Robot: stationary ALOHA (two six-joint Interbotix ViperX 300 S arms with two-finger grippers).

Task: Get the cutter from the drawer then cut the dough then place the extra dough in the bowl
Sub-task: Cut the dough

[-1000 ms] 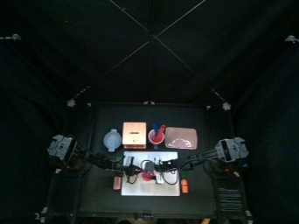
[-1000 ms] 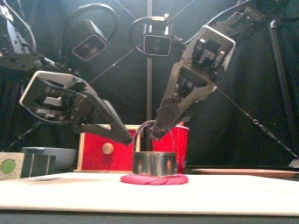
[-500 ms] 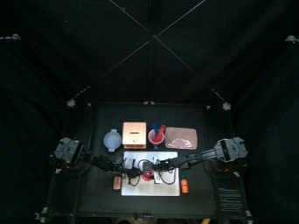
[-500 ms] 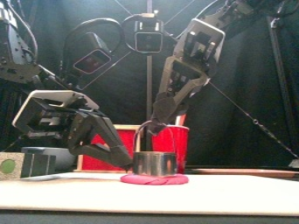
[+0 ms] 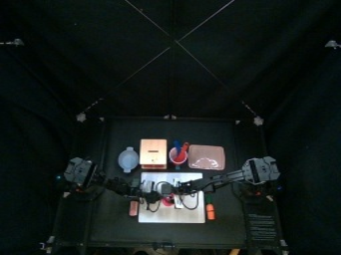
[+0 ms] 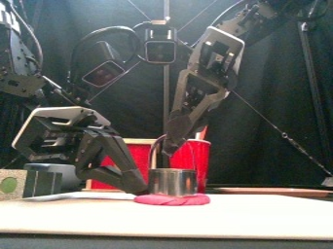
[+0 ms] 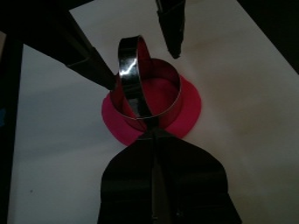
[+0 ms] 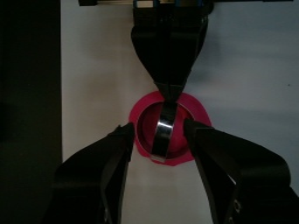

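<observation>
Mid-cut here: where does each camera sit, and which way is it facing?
Top: high above, looking down and slightly backward at the table; both arms enter from the sides.
Front: table's front edge, level toward the cutter on the dough; both arms show.
Left wrist: on the left arm, looking along the left gripper, shut on the cutter.
Right wrist: on the right arm; the open right gripper straddles the cutter.
Shared: both wrist views show cutter and dough.
</observation>
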